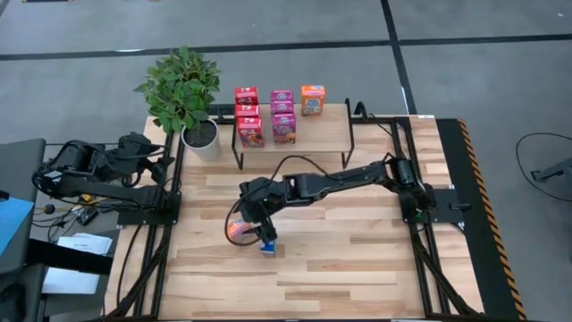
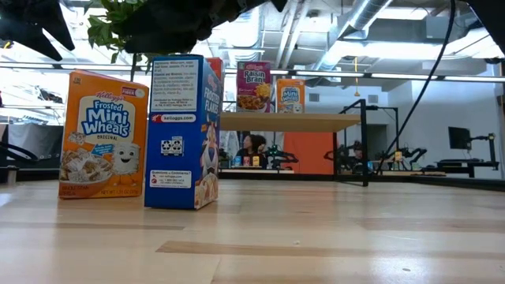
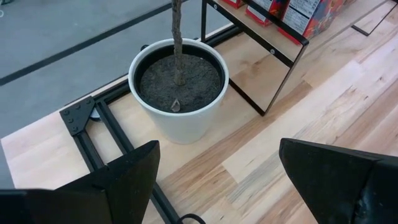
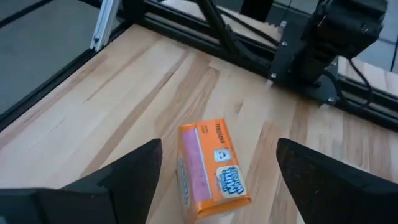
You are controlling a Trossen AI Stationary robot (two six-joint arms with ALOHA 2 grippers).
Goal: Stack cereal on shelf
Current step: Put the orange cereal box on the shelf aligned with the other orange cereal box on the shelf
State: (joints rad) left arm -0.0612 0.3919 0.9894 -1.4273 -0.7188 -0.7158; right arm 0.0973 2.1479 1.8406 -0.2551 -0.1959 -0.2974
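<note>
Grey floor with dark seams all around; plank surface [image 1: 357,259] filling the middle of the high view, black frame rails along both sides. Wide bare planks across the lower right and lower left, open room for moving there.

Shelf [image 1: 326,134] at upper centre, light board on thin black legs, carrying cereal: red boxes [image 1: 248,114] in a column at its left, magenta boxes [image 1: 282,114] beside them, one orange box [image 1: 313,99] at the back. Exact count per column hard to make out from above.

Potted plant [image 1: 183,94] just left of the shelf, white pot [image 3: 179,93] close to the shelf leg, leaves overhanging the corner.

Right arm stretched from mid right toward centre; right gripper [image 1: 257,224] over two upright boxes at lower centre, jaws spread wide, holding nothing. From above, both boxes mostly hidden under it. In the low view, orange Mini-Wheats box [image 2: 102,134] at left, blue box [image 2: 183,132] just beside it.

Left gripper [image 1: 159,161] parked at middle left, near the pot, jaws wide, empty.
</note>
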